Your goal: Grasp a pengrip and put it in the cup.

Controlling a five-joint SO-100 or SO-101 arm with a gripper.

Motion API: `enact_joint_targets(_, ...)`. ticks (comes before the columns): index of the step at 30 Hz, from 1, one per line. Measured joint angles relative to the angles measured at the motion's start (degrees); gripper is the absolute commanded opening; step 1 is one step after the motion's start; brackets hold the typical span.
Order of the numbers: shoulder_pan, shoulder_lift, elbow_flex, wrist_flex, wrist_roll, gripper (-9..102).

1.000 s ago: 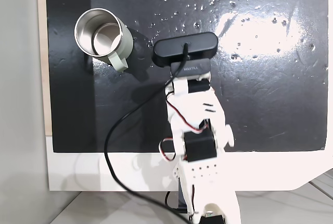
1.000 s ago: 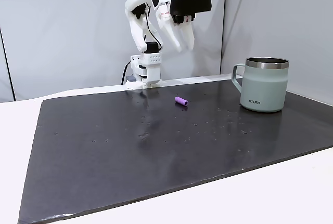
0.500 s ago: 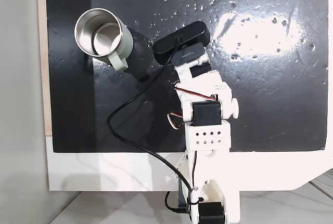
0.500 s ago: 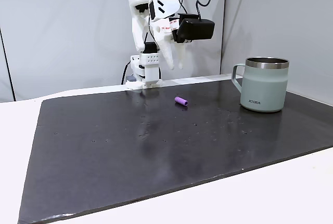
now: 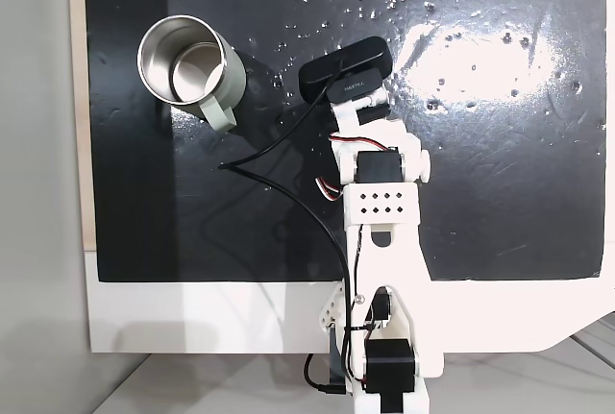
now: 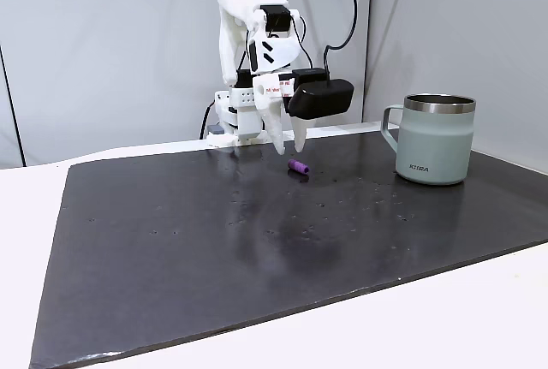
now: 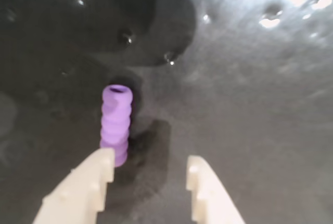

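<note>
Just above the tabletop [image 6: 257, 241], my end effector [image 7: 151, 169] hangs open, empty; the pengrip [image 7: 116, 122] lies left of the gap, so I'd shift left before closing.

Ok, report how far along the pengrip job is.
Done: the gripper is low over the pengrip, open. In hand: lining up; the wrist view shows it beside one fingertip, not between them. Left: grasp, lift, drop into the cup, standing empty.
</note>
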Motion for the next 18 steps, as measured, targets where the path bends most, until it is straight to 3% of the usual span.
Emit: enact_joint_targets(18, -3.34, -4.39, 6.68, -10.99, 4.13, 21)
